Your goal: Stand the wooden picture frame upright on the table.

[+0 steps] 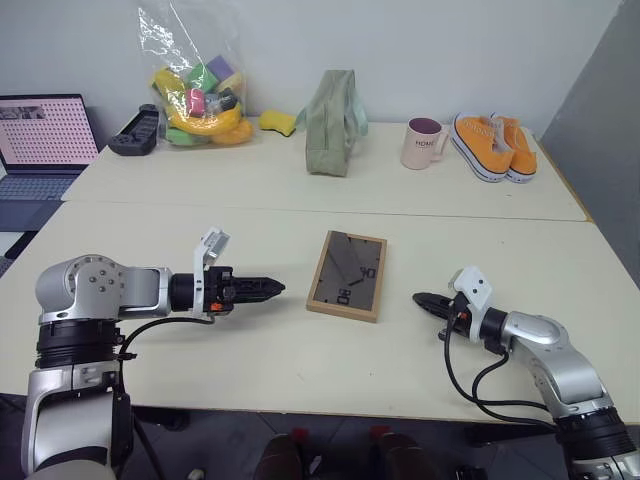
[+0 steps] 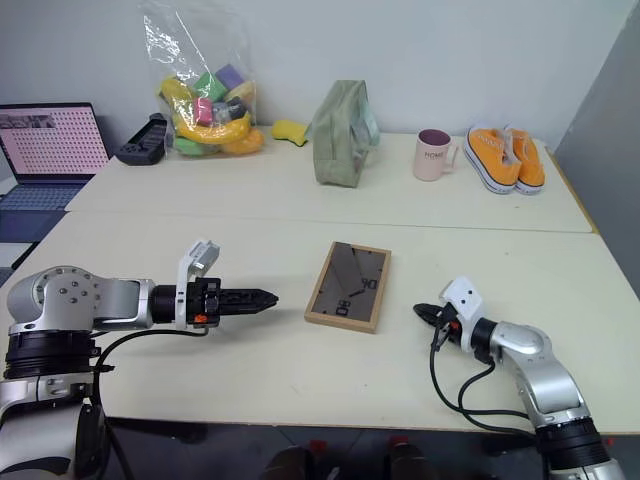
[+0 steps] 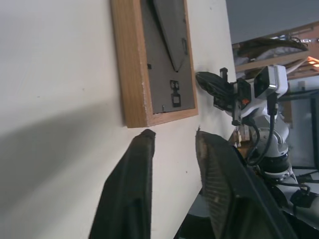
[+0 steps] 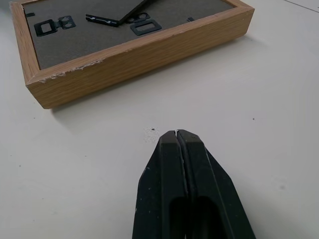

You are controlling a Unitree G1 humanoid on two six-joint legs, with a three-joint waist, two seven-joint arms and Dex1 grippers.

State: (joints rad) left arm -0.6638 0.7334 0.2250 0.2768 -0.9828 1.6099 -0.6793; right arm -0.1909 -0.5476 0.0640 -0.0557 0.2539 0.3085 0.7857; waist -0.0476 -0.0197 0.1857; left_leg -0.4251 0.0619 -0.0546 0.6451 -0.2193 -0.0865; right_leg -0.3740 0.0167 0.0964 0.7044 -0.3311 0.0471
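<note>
Left eye view: the wooden picture frame [image 1: 347, 274] lies flat, back side up, mid-counter [image 1: 300, 360], its long axis running away from the robot and leaning slightly right at the far end. The left claw [image 1: 272, 288] is released, fingers parted, near its left edge. The right claw [image 1: 421, 300] is clenched empty, just right of it.

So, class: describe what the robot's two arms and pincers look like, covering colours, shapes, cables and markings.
Both arms are rounded silver-grey metal segments with dark joint bands. Each ends in a black wrist block with small orange marks and a white camera housing on top. The left pincer and right pincer each have two tapered black fingers. Loose black cables loop under each forearm.
</note>
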